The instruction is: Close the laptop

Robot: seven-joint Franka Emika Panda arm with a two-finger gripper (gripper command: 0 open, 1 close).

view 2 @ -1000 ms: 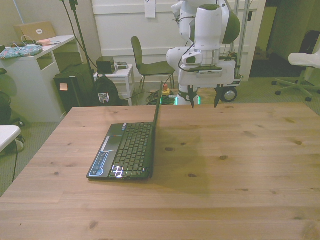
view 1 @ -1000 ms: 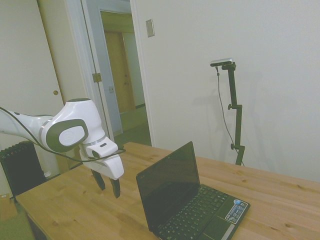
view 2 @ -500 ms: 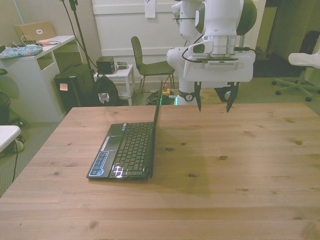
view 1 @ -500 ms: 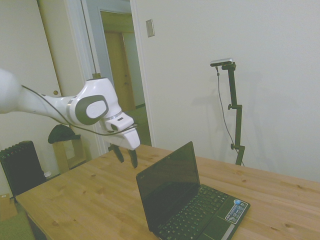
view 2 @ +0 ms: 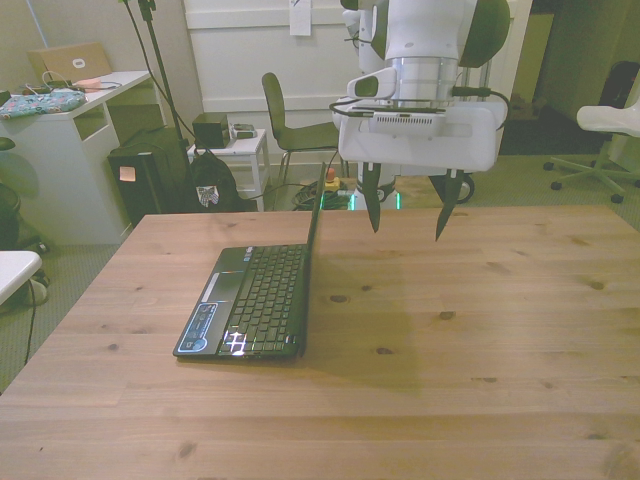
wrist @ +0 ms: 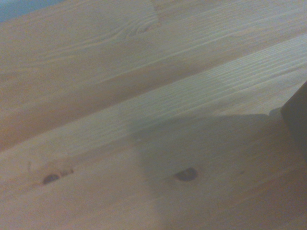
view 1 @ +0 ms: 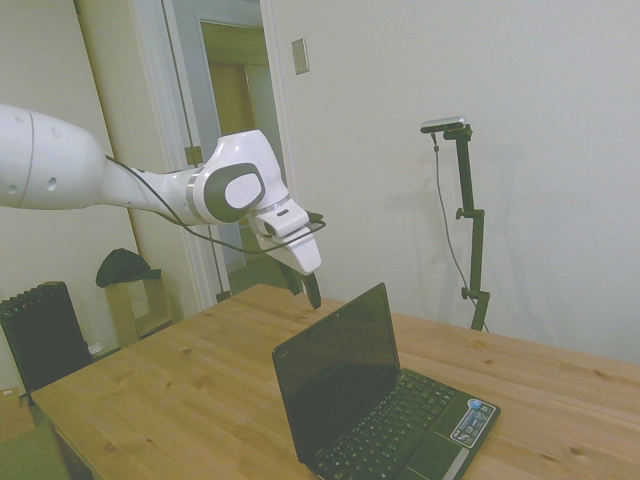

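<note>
One laptop (view 2: 255, 300) sits wide open on the bench (view 2: 480, 330). My hand (view 2: 405, 212) hangs behind its lid, empty, fingers spread. I think the hinge turns easily, so I would push gently near the lid's top edge.

A wide table of knotty pale pine planks (view 2: 480, 330) was seen, and one small black open netbook (view 2: 250, 300) was set flat on it toward the front view's left, screen upright.
</note>
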